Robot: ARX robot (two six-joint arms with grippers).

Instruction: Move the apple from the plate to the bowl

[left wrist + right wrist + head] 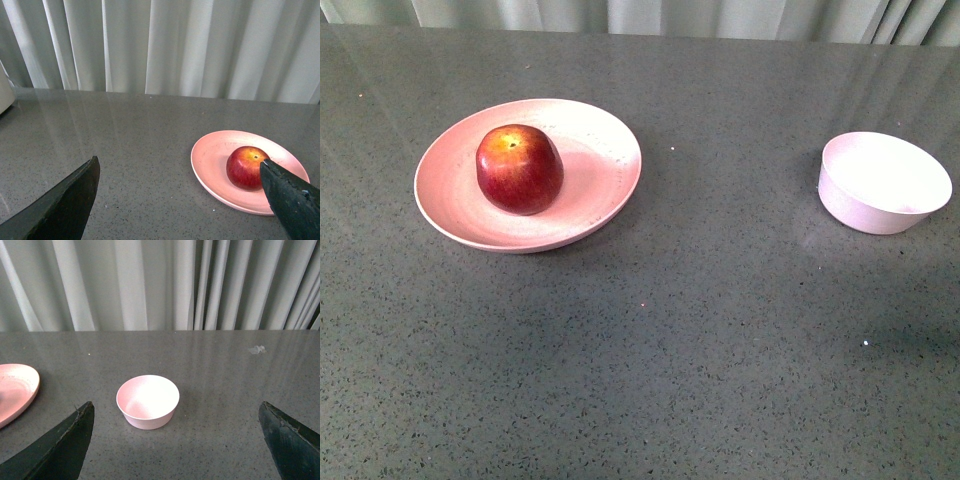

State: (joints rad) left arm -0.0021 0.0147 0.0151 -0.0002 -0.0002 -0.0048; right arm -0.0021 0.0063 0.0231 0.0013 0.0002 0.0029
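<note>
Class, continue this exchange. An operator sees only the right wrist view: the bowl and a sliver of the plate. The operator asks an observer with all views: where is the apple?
Observer: The apple sits on the plate, near its middle.
Operator: Which way up?
Observer: Stem dimple up, ringed by a yellow-orange patch.
Operator: Is the left end effector gripping it?
Observer: No, the left end effector is open and holds nothing.
</note>
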